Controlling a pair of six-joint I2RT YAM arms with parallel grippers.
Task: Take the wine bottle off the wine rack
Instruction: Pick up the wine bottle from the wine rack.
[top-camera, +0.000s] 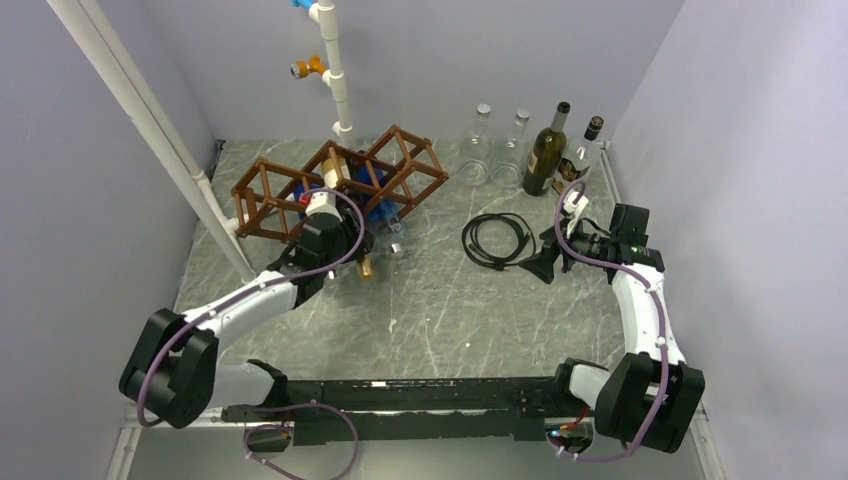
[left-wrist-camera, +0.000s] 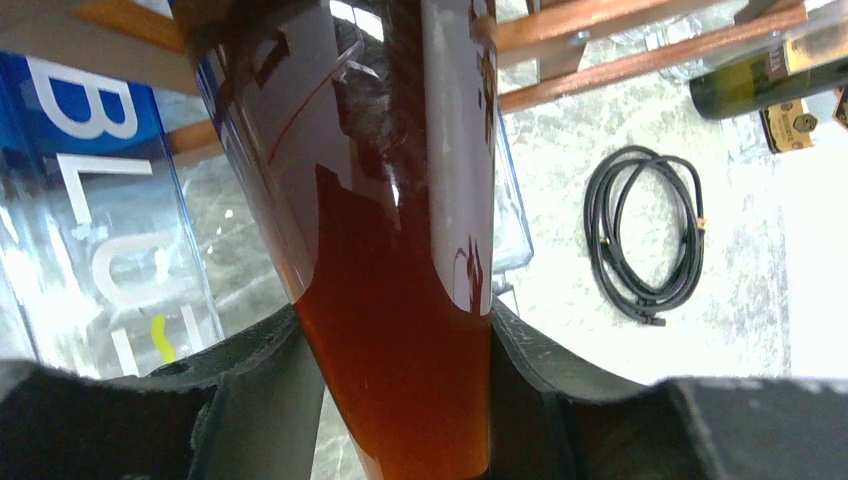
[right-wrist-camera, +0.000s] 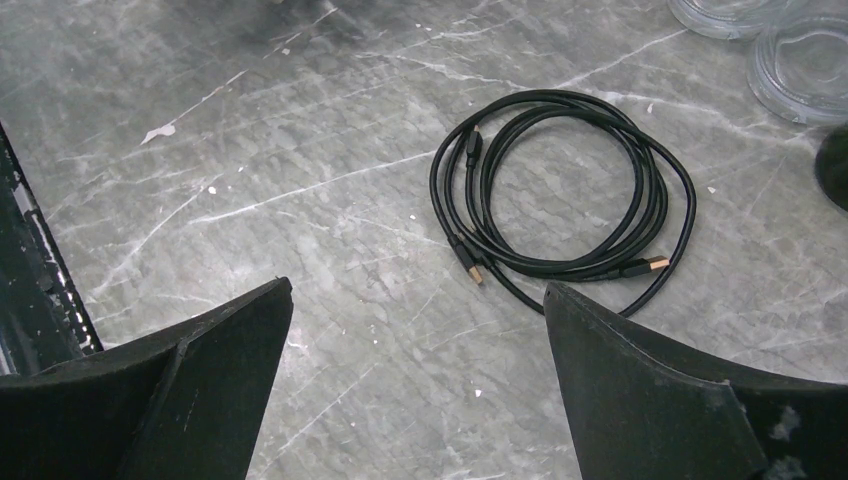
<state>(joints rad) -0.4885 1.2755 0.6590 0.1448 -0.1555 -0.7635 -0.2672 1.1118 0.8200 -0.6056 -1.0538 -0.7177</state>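
The wine rack (top-camera: 270, 192), a brown wooden lattice, lies at the back left of the table, and its bars (left-wrist-camera: 640, 52) cross the top of the left wrist view. A dark amber wine bottle (left-wrist-camera: 380, 200) lies slanting through the rack, its gold-capped neck (top-camera: 365, 267) pointing towards me. My left gripper (left-wrist-camera: 390, 325) is shut on the bottle's narrowing part, one black finger (left-wrist-camera: 250, 370) pressed to each side. My right gripper (right-wrist-camera: 415, 300) stands open over bare table near the cable, with nothing between its fingers (right-wrist-camera: 640, 380).
A blue bottle (left-wrist-camera: 90, 200) lies in the rack beside the wine bottle. A coiled black cable (top-camera: 498, 240) lies mid-table. Three clear glass bottles (top-camera: 480, 150) and one dark wine bottle (top-camera: 548, 150) stand at the back right. A white pipe (top-camera: 335, 70) rises behind the rack.
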